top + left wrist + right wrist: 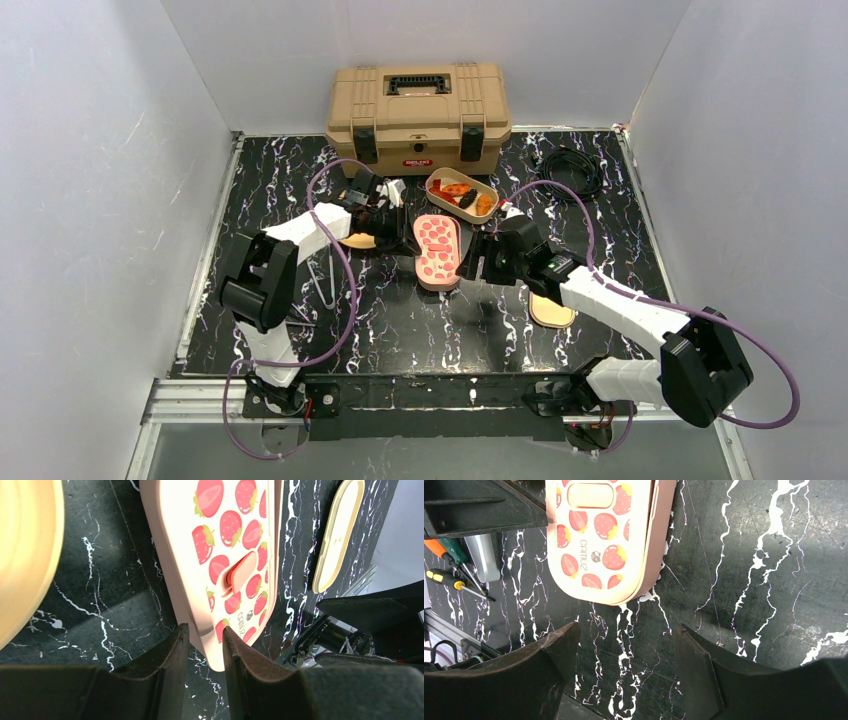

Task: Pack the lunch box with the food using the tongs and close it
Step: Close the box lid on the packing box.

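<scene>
Since the right gripper (629, 628) hangs wide open just off the right side of the lid (437, 250), which lies mid-table with its long axis near-to-far, the left gripper (205, 629) is closer. Its fingers are nearly together astride the left rim, can't tell if it's actually biting. The lunch box (430, 181) with food (455, 188) sits just beyond.

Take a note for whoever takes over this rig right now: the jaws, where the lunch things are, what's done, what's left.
Left gripper: jaws narrowly straddle the rim of the pink strawberry-print lid; grip unclear.
Right gripper: open, empty, beside the lid.
Oval tan lunch box, behind the lid, holds orange and dark food pieces.
Metal tongs lie loose, left of the lid.
Done: food in the box. Left: put the lid on.
</scene>
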Robot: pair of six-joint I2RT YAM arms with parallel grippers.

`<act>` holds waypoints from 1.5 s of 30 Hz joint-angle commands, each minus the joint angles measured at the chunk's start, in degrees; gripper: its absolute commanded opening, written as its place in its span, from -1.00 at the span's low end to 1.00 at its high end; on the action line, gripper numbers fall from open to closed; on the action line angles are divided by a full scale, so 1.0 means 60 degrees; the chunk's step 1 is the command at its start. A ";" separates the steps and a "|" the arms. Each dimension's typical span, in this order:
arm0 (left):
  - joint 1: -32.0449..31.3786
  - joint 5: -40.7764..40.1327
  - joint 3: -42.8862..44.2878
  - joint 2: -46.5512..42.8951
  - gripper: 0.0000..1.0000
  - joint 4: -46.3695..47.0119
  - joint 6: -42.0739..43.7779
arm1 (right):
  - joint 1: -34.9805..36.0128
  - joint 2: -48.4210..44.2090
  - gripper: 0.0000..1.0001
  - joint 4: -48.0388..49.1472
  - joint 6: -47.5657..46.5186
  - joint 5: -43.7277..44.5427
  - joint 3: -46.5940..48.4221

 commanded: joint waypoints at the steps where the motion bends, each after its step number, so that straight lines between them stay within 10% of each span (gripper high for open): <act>1: -0.0078 0.0158 0.0313 0.0110 -0.42 -0.0156 0.0087 | -0.0002 0.0042 0.55 -0.0029 -0.0075 0.0200 0.0116; 23: -0.0089 0.0376 0.0391 0.0648 -0.98 -0.0054 -0.0209 | 0.0002 0.0163 0.54 0.0102 -0.0052 0.0214 -0.0030; 45: -0.0094 0.0363 -0.1125 0.0004 -1.00 0.1787 -0.1970 | -0.0005 0.0320 0.54 0.0161 0.0023 0.0303 -0.0075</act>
